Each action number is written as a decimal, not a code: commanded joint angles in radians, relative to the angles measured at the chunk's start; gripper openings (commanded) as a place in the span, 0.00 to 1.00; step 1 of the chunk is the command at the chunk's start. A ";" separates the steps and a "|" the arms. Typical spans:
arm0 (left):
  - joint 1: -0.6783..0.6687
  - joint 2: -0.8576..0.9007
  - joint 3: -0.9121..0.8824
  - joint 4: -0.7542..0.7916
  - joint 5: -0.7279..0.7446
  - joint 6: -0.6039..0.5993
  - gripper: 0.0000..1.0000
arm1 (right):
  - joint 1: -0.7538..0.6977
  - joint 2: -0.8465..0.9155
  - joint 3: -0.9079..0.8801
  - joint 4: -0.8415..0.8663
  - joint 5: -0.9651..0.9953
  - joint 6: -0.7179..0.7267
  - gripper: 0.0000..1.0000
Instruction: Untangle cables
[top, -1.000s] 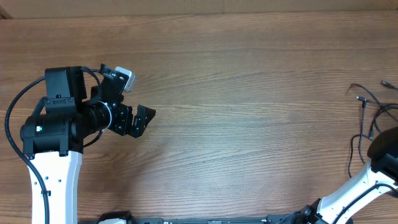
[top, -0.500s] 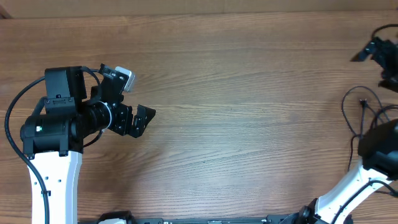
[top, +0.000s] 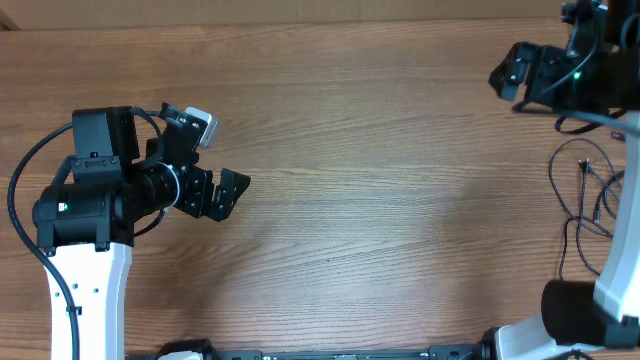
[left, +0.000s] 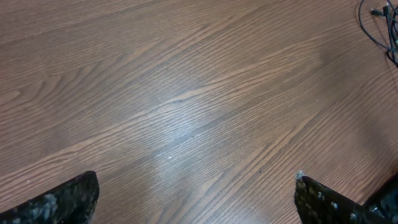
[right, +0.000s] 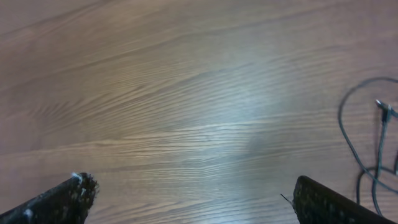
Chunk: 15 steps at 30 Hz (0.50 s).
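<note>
A brown wood-grain tabletop (top: 380, 200) fills the overhead view, and its far edge shows as a paler strip along 12 o'clock. The thin black cables with small plug ends (top: 583, 168) lie loose on the wood at 3 o'clock, tight against the right border. Their loops run out of frame there and pass behind the white right arm link (top: 612, 270) toward 4 o'clock.

The black left gripper (top: 228, 195) sits at 9 o'clock, pointing toward the centre. Its jaws are spread wide, with only tabletop between them in its wrist view. The black right gripper (top: 512, 75) hangs at about 2 o'clock, near the far edge and well apart from the cables. Its jaws are likewise wide apart over bare wood, and its wrist view has one cable loop and plug at its own 3 o'clock.

A broad stretch of wood runs between the two grippers, from 9 o'clock across the centre to the cables.
</note>
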 joint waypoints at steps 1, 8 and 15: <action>0.005 0.003 0.016 0.001 0.001 0.012 1.00 | 0.106 -0.098 0.008 0.000 0.112 -0.003 1.00; 0.005 0.003 0.016 0.001 0.001 0.012 1.00 | 0.179 -0.171 0.008 0.001 0.172 0.003 1.00; 0.005 0.003 0.016 0.001 0.001 0.012 1.00 | 0.179 -0.150 0.008 0.002 0.153 0.003 1.00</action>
